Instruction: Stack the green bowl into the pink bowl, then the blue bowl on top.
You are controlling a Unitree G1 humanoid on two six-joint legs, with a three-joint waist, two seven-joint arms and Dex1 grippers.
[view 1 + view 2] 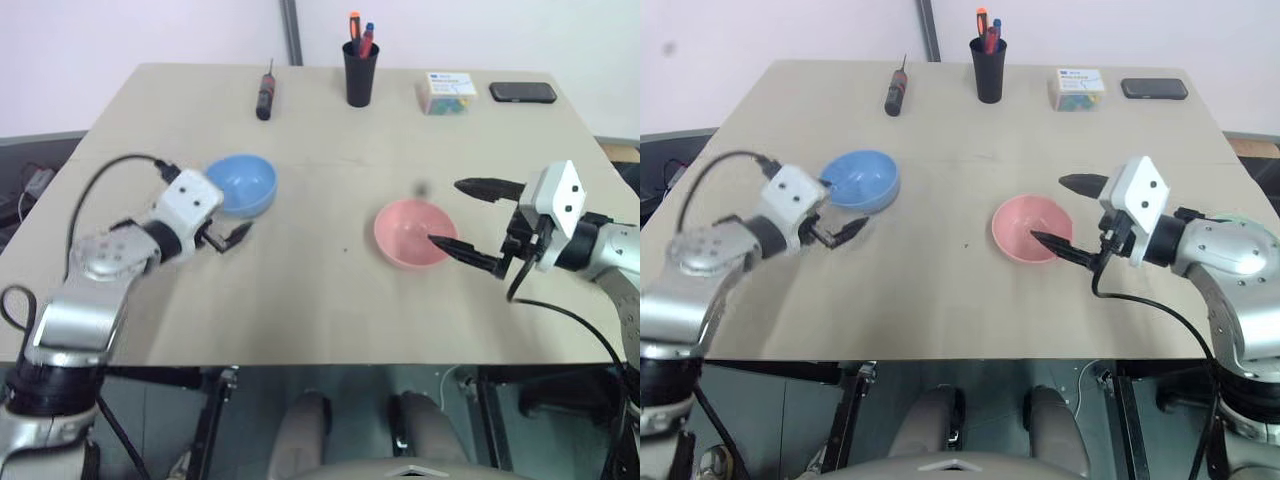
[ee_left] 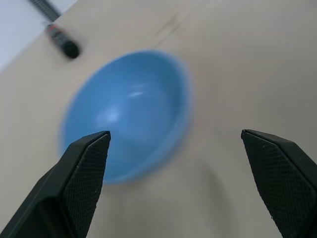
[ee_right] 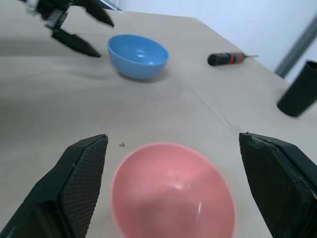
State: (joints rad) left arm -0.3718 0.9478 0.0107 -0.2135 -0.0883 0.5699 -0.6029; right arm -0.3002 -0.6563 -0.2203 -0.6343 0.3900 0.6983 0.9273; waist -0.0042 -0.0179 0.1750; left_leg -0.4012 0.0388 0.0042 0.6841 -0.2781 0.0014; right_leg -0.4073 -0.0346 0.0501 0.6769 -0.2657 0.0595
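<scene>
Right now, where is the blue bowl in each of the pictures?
Left eye view: blue bowl, left of middle, just beyond the left hand.
Right eye view: same spot, left of middle.
Left wrist view: close ahead, between the hand's two fingers.
Right wrist view: far across the table, beyond the pink bowl, at.
Shared landmark: the screwdriver past the bowl.

Silver arms, white wrists, black cables
</scene>
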